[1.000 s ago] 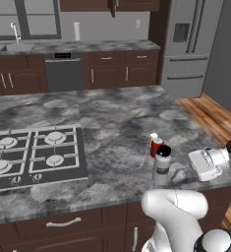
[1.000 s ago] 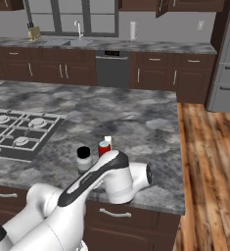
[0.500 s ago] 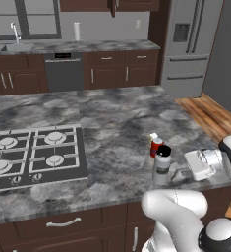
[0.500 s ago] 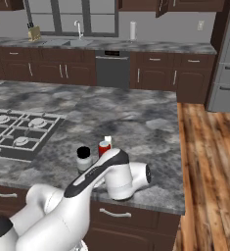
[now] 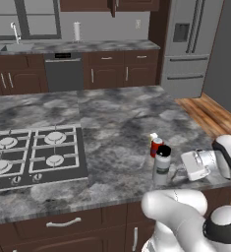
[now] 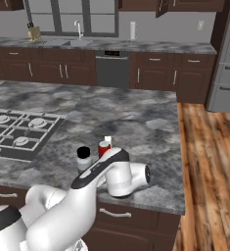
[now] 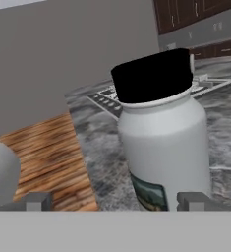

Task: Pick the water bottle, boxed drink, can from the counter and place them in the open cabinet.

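Standing together on the counter [image 5: 112, 123]: one water bottle [image 5: 161, 165], one can [image 5: 156, 146], one boxed drink [image 5: 153, 137]; jaws spread.

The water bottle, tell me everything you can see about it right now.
The water bottle is a pale grey-white cylinder with a rounded shoulder, a wide black cap and a small dark picture label low on its side; it looks like matte plastic. It stands upright on the grey marbled counter near the front edge, just in front of the red can. The open gripper faces it closely, fingertips still short of it, not yet clamping it.
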### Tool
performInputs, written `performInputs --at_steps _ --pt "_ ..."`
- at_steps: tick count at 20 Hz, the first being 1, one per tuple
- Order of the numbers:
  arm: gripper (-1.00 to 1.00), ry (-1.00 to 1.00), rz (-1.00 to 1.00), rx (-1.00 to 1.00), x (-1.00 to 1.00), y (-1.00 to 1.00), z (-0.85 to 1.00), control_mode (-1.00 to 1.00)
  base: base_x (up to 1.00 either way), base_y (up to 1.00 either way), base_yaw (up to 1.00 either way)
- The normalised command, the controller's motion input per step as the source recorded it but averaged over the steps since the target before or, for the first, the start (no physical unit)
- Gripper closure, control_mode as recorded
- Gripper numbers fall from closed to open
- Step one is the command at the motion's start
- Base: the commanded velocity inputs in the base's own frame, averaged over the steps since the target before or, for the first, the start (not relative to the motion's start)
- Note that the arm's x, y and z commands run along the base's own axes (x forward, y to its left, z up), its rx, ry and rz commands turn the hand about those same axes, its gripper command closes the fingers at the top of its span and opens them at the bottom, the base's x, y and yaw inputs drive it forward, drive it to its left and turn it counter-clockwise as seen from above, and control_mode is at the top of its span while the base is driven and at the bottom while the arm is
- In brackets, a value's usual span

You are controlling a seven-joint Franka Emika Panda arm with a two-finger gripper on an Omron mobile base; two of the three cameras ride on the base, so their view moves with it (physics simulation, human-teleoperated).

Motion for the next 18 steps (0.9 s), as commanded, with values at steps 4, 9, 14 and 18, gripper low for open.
performInputs --at_steps 4,9,14,18 --pt "-1.0 0.0 0.0 0.0 0.23 0.0 -0.2 -1.0 0.0 0.0 0.0" --pt "-1.0 0.0 0.0 0.0 0.23 0.0 -0.21 -1.0 0.0 0.0 0.0" --pt "-1.0 0.0 0.0 0.0 0.25 0.0 -0.25 -1.0 0.0 0.0 0.0" --pt "-1.0 0.0 0.0 0.0 0.0 0.0 -0.12 -1.0 0.0 0.0 0.0"
